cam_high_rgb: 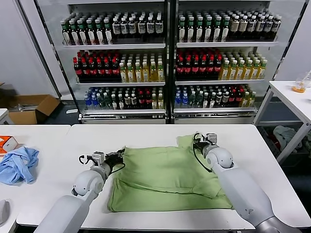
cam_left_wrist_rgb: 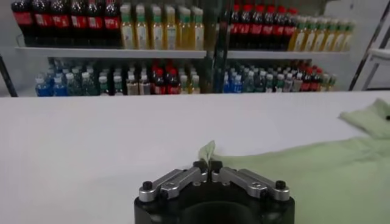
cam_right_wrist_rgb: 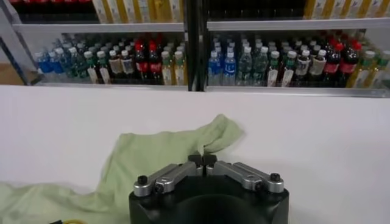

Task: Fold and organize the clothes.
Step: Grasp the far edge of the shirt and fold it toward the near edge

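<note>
The shirt point(cam_high_rgb: 167, 177) lies partly folded on the white table point(cam_high_rgb: 146, 133), nearer the front edge, with a sleeve reaching toward the back; the left gripper point(cam_high_rgb: 118, 156) is fully closed, pinching the shirt's far left corner, a small tuft of cloth standing up between its tips in the left wrist view point(cam_left_wrist_rgb: 207, 152); the right gripper point(cam_high_rgb: 199, 140) is likewise closed on the fabric at the base of that sleeve point(cam_right_wrist_rgb: 204, 159)

Risks, as judged from here: both pinches look shallow, so the soft cloth may slip out under a quick pull; uneven lifting by the two arms would skew the fold; dragging low could bunch the layers already folded

Open room: bare tabletop lies behind the shirt up to the back edge, and to both sides; the front hem sits near the front edge, leaving little margin there; a blue garment point(cam_high_rgb: 18, 165) lies well apart on the left; the bottle shelves point(cam_high_rgb: 167, 58) stand beyond the table, clear of the arms
</note>
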`<action>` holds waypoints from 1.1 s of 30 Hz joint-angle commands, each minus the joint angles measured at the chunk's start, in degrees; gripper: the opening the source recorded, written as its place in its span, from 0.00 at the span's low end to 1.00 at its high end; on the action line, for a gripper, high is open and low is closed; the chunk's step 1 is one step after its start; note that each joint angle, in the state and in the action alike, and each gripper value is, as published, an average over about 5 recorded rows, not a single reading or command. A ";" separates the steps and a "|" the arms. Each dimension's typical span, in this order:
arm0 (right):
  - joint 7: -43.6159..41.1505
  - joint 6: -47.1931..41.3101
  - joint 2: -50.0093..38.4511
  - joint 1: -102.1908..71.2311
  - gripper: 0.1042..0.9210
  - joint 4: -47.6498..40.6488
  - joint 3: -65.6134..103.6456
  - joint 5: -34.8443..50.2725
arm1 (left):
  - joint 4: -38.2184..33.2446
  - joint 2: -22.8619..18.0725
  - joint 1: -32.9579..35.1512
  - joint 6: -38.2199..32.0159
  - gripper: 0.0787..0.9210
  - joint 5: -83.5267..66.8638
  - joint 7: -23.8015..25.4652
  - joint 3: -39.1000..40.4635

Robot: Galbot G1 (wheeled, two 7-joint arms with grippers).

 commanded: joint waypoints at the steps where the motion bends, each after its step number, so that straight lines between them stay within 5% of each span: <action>1: -0.10 1.06 -2.49 -3.93 0.00 10.26 2.67 -0.35 | -6.10 0.47 3.32 -1.37 0.02 -2.01 0.10 -1.31; 23: 0.52 0.14 -13.31 -32.17 0.00 40.94 18.95 -1.63 | -21.36 4.94 20.09 -0.64 0.02 -4.51 0.27 -10.39; 33: 2.51 -0.67 -12.04 -44.69 0.00 46.73 24.76 -4.49 | -25.66 5.24 27.94 0.13 0.02 -2.53 -0.16 -11.96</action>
